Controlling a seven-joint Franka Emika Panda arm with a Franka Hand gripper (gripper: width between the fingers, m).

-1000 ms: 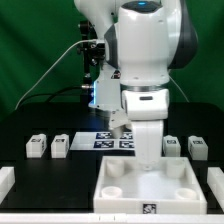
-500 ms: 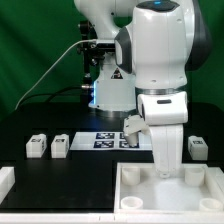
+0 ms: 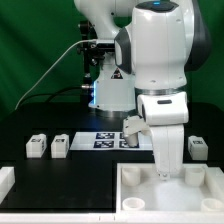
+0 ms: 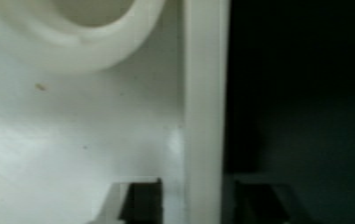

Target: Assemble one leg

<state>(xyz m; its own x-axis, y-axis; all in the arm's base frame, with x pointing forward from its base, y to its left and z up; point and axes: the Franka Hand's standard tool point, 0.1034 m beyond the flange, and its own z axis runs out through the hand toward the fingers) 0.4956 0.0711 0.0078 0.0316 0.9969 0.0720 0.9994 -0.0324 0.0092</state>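
Note:
My gripper (image 3: 168,172) reaches down onto the far rim of the large white tray-like square piece (image 3: 140,200) at the front right of the exterior view. In the wrist view the raised rim (image 4: 200,110) runs between my two dark fingers (image 4: 142,202), and the gripper (image 4: 200,205) is shut on it. A round socket (image 4: 94,25) shows inside the tray. Two small white legs (image 3: 37,146) (image 3: 60,144) with tags stand on the exterior view's left. Another leg (image 3: 198,148) stands on the right, behind the arm.
The marker board (image 3: 108,139) lies on the black table behind the tray, partly hidden by the arm. A white part (image 3: 5,180) shows at the left edge of the exterior view. A green backdrop stands behind the robot base.
Since one second ago the arm and the tray piece it holds have shifted toward the exterior view's right. Little has visibly moved in the last half second.

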